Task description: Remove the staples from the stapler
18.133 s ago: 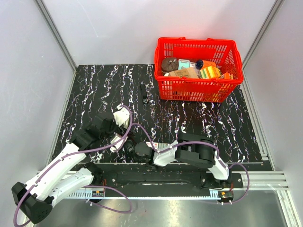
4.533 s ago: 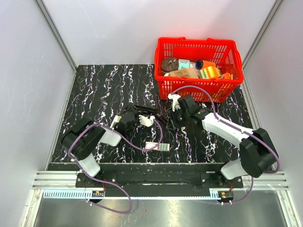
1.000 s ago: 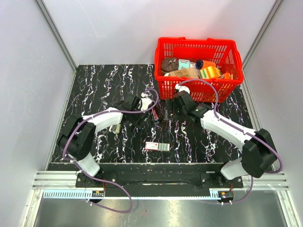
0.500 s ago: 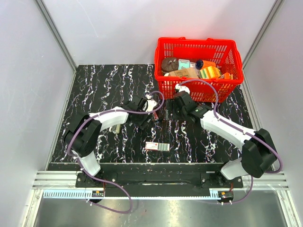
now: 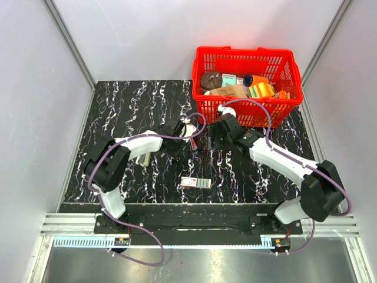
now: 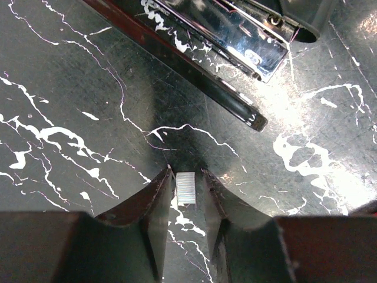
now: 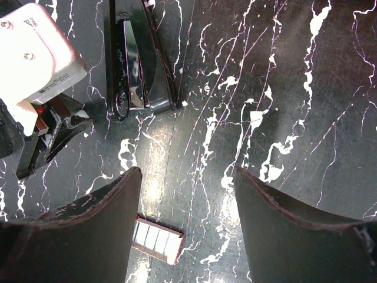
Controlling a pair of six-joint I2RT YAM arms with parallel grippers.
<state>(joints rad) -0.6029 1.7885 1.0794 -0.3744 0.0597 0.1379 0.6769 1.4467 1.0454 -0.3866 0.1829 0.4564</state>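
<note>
Staple strip between left fingers, stapler lying open beside it

Staples [image 6: 185,188] lie as one short silvery strip flat on the black marbled table [image 5: 118,106], apart from the stapler [image 6: 235,41]; the left gripper [image 6: 186,172] stands low over the strip with a finger on either side; its jaws are close together but not clamped, with a thin sliver of table showing between each finger and the strip, so nothing is grasped. The stapler lies hinged open just beyond the strip, its chrome magazine and black base arm splayed apart on the table; in the right wrist view it sits next to the left arm's white wrist housing. The right gripper [image 7: 185,177] hangs above the table on the stapler's other side with its jaws spread wide and nothing between them; a small red-and-white packet [image 5: 195,182] lies on the table toward the near edge, well apart from both grippers. A red basket [image 5: 247,109] of assorted goods stands at the far right corner.
</note>
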